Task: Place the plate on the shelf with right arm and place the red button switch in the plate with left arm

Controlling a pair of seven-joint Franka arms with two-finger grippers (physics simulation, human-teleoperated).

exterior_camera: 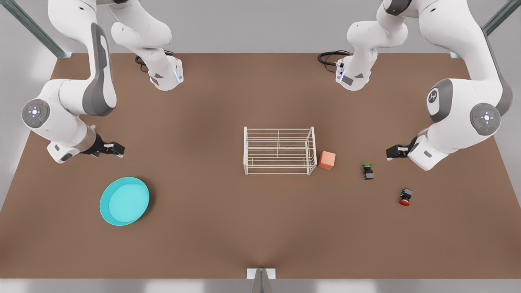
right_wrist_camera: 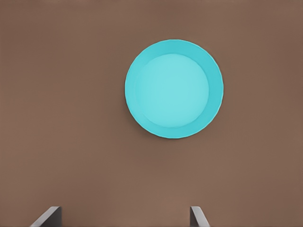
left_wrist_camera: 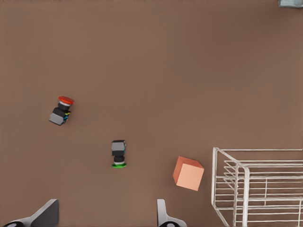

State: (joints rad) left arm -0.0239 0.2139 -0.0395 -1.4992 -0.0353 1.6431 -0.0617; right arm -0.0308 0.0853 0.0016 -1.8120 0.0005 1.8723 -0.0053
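Hovering with fingers spread, the left gripper point(exterior_camera: 390, 153) risks taking the green-capped switch point(exterior_camera: 367, 171) instead of the red button switch point(exterior_camera: 405, 196), while the right gripper point(exterior_camera: 118, 149), also spread, waits above the plate point(exterior_camera: 124, 201).

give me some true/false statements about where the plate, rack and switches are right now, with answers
1. The plate lies flat on the table, away from the shelf. True.
2. The red button switch is inside the plate. False: it lies on the table at the front view's right.
3. An orange cube sits beside the shelf. True.
4. The left hand is shut on the green switch. False: it is open, holding nothing.
5. The right hand is open, above the table near the plate. True.
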